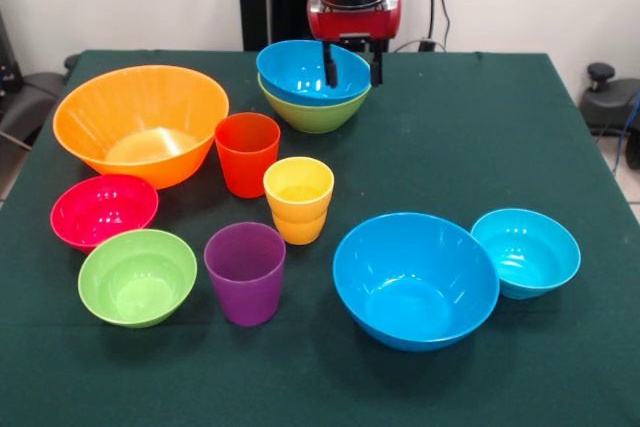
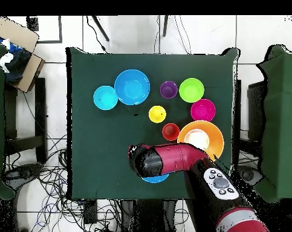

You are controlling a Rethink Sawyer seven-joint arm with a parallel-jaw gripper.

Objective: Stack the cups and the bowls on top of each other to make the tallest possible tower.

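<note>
From the front, the robot's hand (image 1: 350, 65) hangs with fingers apart over a blue bowl (image 1: 305, 69) nested in a green bowl (image 1: 318, 114) at the far edge of the green surface (image 1: 470, 137); one finger dips inside the rim. From overhead, the arm (image 2: 172, 158) hides most of this stack, while the other bowls and cups spread toward the opposite edge.

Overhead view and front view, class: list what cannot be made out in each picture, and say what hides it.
- Overhead view: the stacked blue bowl shows only as a sliver; the arm covers the rest and the green bowl beneath.
- Overhead view: the tool is hidden under the arm.
- Front view: the tool hides part of the blue bowl's rim; the green bowl shows only its lower wall.
</note>
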